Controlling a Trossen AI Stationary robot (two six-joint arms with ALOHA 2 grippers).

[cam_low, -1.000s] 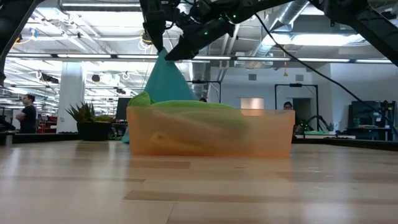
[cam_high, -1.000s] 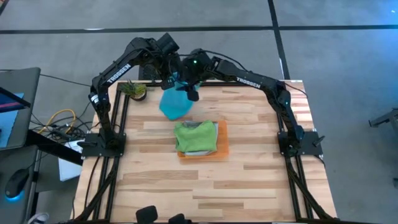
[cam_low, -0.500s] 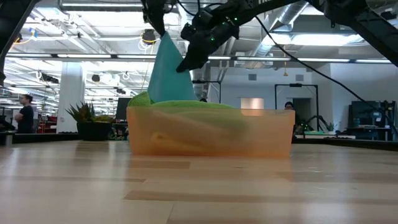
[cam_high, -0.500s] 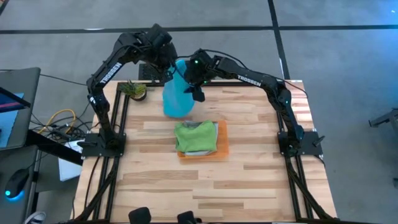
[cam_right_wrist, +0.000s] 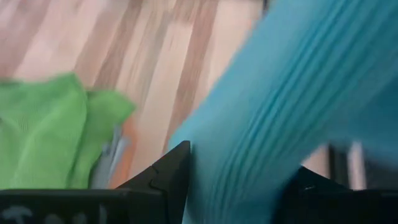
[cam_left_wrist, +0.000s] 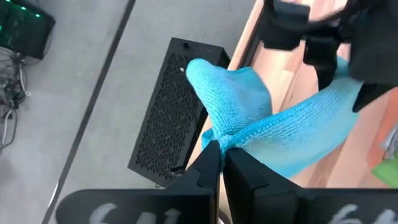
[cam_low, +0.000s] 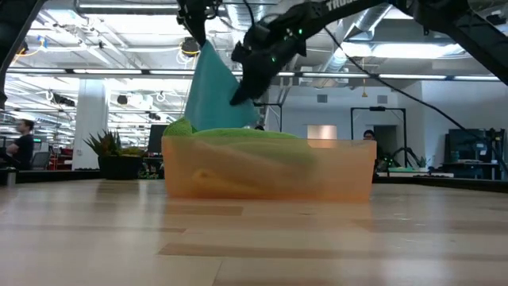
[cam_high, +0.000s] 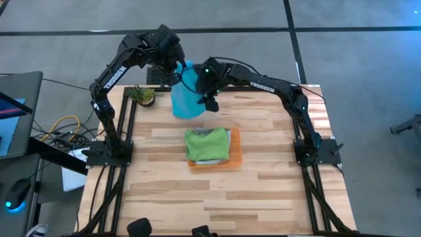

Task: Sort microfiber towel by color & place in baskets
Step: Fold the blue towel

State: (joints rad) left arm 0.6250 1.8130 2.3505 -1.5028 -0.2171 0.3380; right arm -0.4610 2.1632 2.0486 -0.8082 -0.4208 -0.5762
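Nearest the front of the desk [cam_high: 263,191] there is a wide run of bare boards with nothing on them, room I will not need unless the cloth falls forward. Past that sits the orange tray [cam_high: 235,150], its low rim already humped over with a green towel [cam_high: 206,143]. From table height the pile rises above the rim, so anything laid on top could slide off, and blue on green would be a wrong sort anyway.

Beyond the tray, high over the far part of the desk, I hold the blue towel [cam_high: 186,99]. My left gripper [cam_left_wrist: 222,163] is pinched together on a small bunched corner of it; that thin bite is my main worry, since a tug could pull the cloth free. My right gripper [cam_right_wrist: 233,168] has its fingers apart with the hanging cloth running between them, not yet clamped. If it closes off-centre or drags sideways, it could strip the corner from my left.

The towel hangs near the desk's far edge, beyond which is floor and a black perforated box [cam_left_wrist: 171,106]; a drop there is lost. At the far left corner stands the potted plant [cam_high: 141,95], close enough for the swinging cloth to brush.
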